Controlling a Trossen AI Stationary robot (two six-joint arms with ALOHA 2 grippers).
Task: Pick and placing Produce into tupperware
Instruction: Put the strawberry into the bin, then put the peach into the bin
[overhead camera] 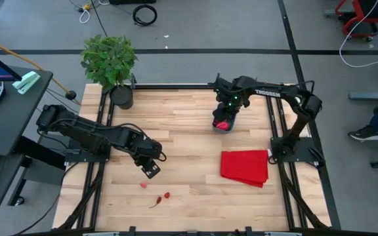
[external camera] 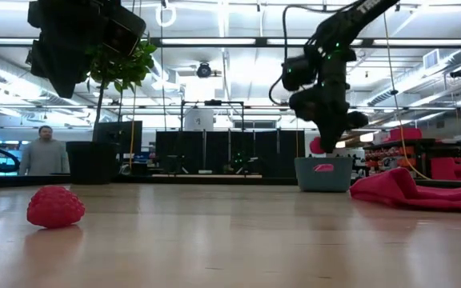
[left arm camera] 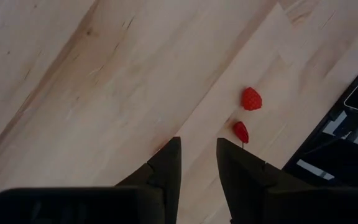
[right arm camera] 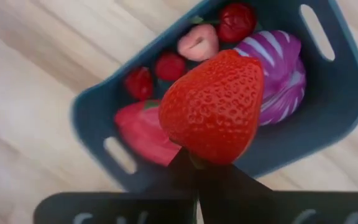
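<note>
Near to far across the counter (overhead camera: 189, 124). In the lower left of the high view, three small red pieces are lying loose near the front edge: a raspberry (external camera: 54, 206), a small red berry (overhead camera: 167, 195) and a chilli-like piece (overhead camera: 156, 202). I am judging these as the produce still to collect.

Above them, at left centre, I am holding the left pincer (overhead camera: 151, 169) over bare wood; its fingers are standing a little apart with nothing between them.

At right centre, a flat red cloth (overhead camera: 245, 167) is lying apart from everything else.

Farther back, in the upper middle, I am hanging the right pincer (right arm camera: 194, 163) directly over the blue tupperware (right arm camera: 328, 93), its tips clamped on a large red strawberry (right arm camera: 213, 106). The tub is already holding a purple striped piece (right arm camera: 281, 68), a pink peach (right arm camera: 199, 42) and several red items.

Judged progress: most pieces are in; the strawberry is not yet released.

In the upper left, a potted plant (overhead camera: 110, 62) is standing at the counter's back corner.
</note>
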